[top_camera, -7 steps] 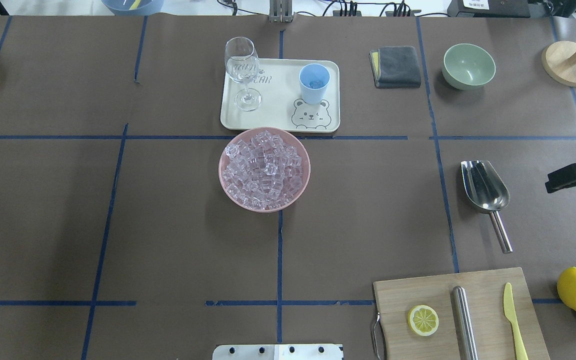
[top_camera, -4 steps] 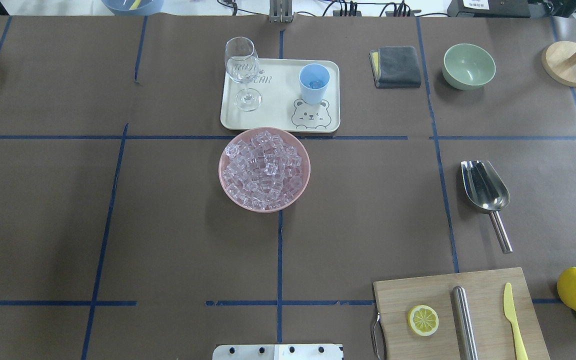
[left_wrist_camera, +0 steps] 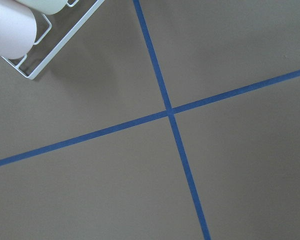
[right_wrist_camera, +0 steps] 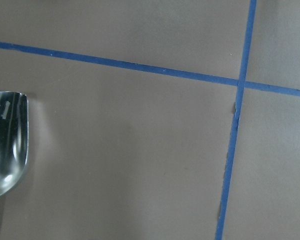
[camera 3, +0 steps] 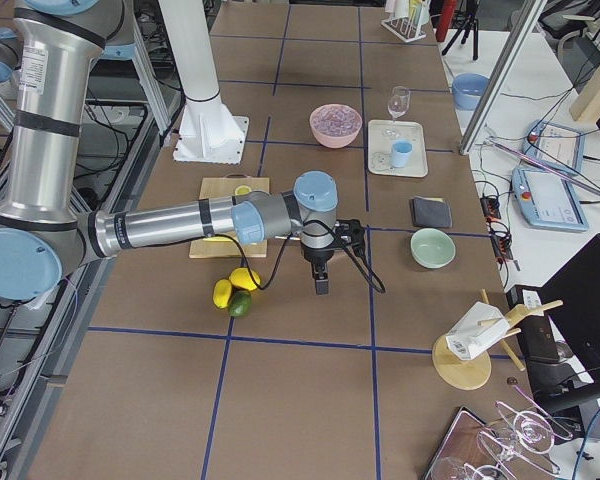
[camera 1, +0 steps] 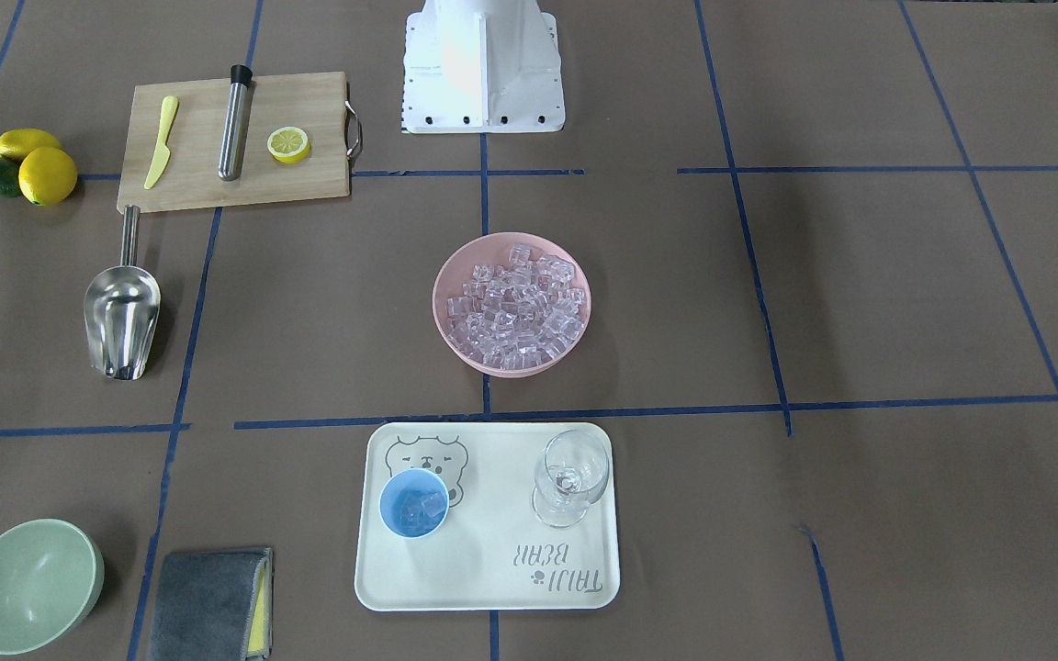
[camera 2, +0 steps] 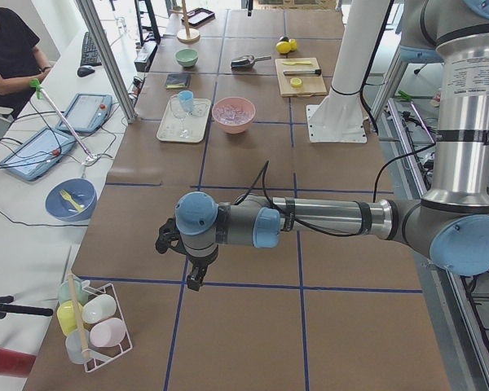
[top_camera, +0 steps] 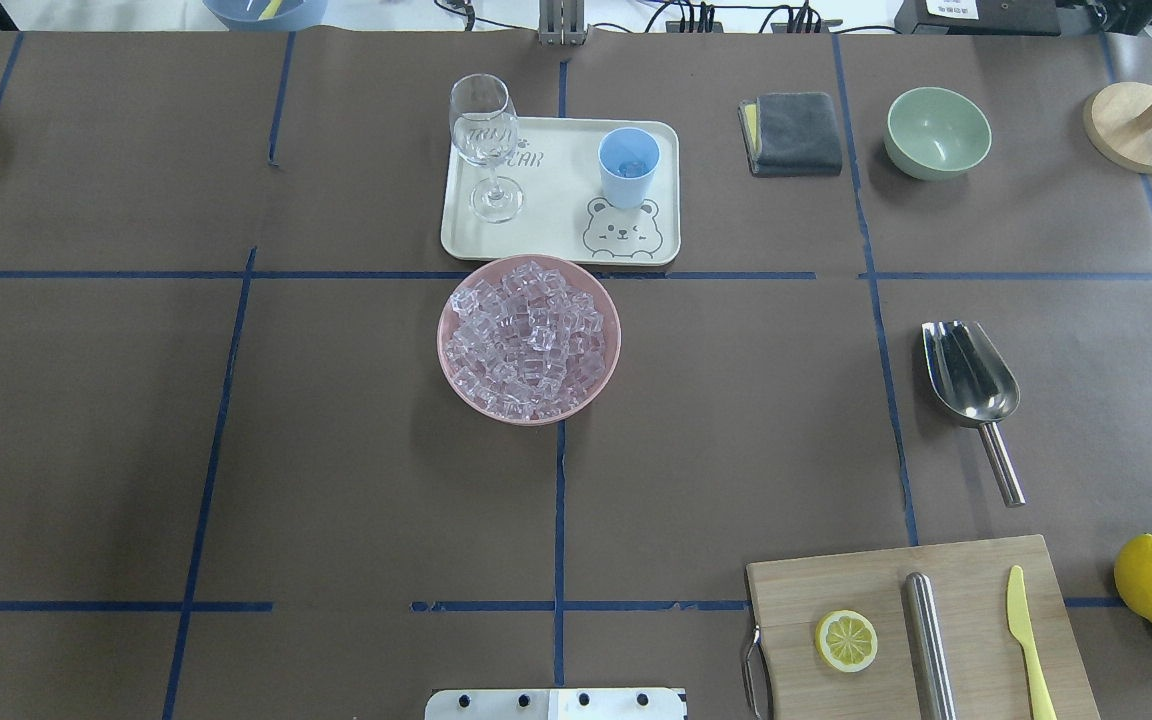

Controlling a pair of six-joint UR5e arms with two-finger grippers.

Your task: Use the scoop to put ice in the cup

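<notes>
The left hand (camera 2: 194,281) hangs well above the bare brown counter (top_camera: 736,420) at its left end, close to a white wire rack (camera 2: 94,338) of pastel cups. From this side I cannot tell how far its fingers are parted. The right hand (camera 3: 322,283) hangs at the right end beside the lemons (camera 3: 242,278), and its opening is just as unclear. The scoop (top_camera: 971,372) lies flat on the right of the counter, apart from both hands, with its trough pointing far and its handle near. Most of the ice (top_camera: 526,335) is heaped in a pink bowl (top_camera: 442,345) at the centre. Just beyond the bowl, the cup (top_camera: 628,165) stands upright on the right part of a cream tray (top_camera: 561,190) with a few cubes inside.
</notes>
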